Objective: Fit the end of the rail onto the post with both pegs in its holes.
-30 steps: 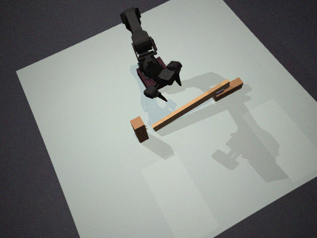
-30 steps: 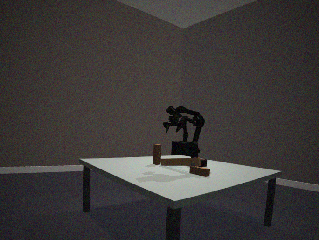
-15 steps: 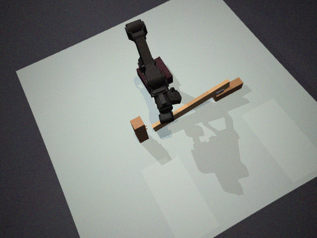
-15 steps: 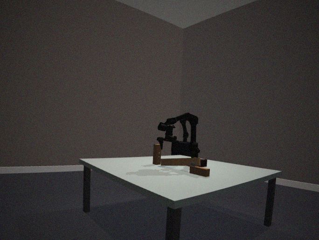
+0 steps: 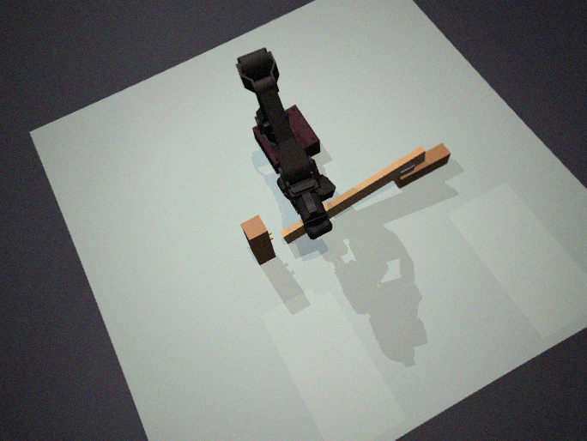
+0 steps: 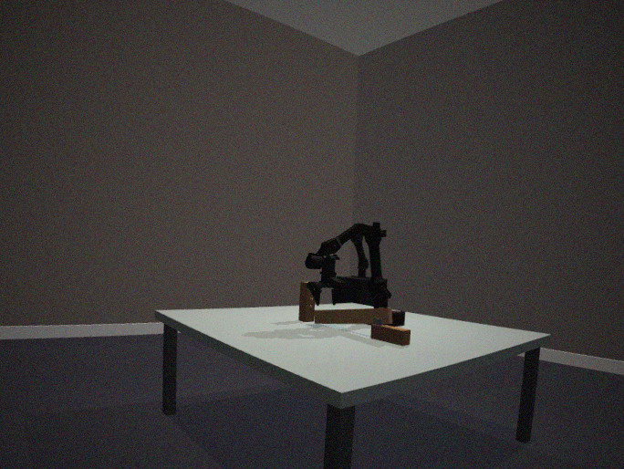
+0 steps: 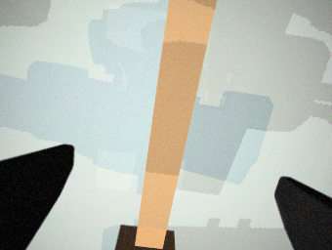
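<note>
The wooden rail [image 5: 372, 184] [image 6: 348, 316] [image 7: 176, 98] slopes down from the footboard block [image 5: 435, 152] [image 6: 390, 335], where its far end sits at the dark bracket [image 5: 407, 170] [image 6: 377, 321]. Its near end is low, a short gap from the upright post [image 5: 261, 244] [image 6: 306, 302] [image 7: 125, 239]. Two small pegs [image 5: 270, 236] stick out of the post toward the rail. My gripper [image 6: 325, 302] [image 7: 177, 171] is open and empty, pointing down above the rail near its near end. In the wrist view the rail runs between the fingers. The rail-end holes are hidden.
The arm's dark red base [image 5: 303, 129] stands behind the rail. The post rises higher than the rail's near end, close beside my gripper in the exterior view. Shadows of the arm and post lie across the pale table [image 5: 190, 308] [image 6: 282, 362].
</note>
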Robot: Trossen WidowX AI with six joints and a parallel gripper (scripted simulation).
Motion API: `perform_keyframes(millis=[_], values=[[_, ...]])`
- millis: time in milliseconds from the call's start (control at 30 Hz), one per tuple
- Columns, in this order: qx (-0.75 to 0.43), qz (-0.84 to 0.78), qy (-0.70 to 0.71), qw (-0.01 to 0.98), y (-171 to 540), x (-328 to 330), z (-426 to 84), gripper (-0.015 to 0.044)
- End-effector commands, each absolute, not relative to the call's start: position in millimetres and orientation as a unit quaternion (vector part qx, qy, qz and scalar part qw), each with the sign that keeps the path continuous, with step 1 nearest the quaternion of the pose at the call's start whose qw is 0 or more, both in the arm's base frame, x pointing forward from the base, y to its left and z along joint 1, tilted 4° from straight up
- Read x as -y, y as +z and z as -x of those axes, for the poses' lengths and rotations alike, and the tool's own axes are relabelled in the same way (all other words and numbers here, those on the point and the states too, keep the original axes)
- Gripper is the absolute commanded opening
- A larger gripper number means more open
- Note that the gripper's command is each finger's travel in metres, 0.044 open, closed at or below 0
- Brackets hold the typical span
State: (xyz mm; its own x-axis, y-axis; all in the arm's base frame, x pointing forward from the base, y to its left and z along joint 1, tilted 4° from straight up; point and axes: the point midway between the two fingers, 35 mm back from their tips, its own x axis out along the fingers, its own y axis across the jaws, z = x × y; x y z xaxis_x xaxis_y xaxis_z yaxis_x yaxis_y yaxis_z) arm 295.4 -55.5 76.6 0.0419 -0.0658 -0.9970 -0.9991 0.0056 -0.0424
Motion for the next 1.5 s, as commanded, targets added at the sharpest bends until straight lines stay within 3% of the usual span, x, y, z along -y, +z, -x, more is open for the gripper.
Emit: perform_keyframes(millis=[0,1300,1467], values=[[-0.511,0.523,0.476,0.488,66.8,56.6,-293.5,0.044],[-0.511,0.523,0.476,0.488,7.3,61.7,-292.6,0.044],[-0.511,0.523,0.476,0.488,7.3,61.7,-292.6,0.0309]])
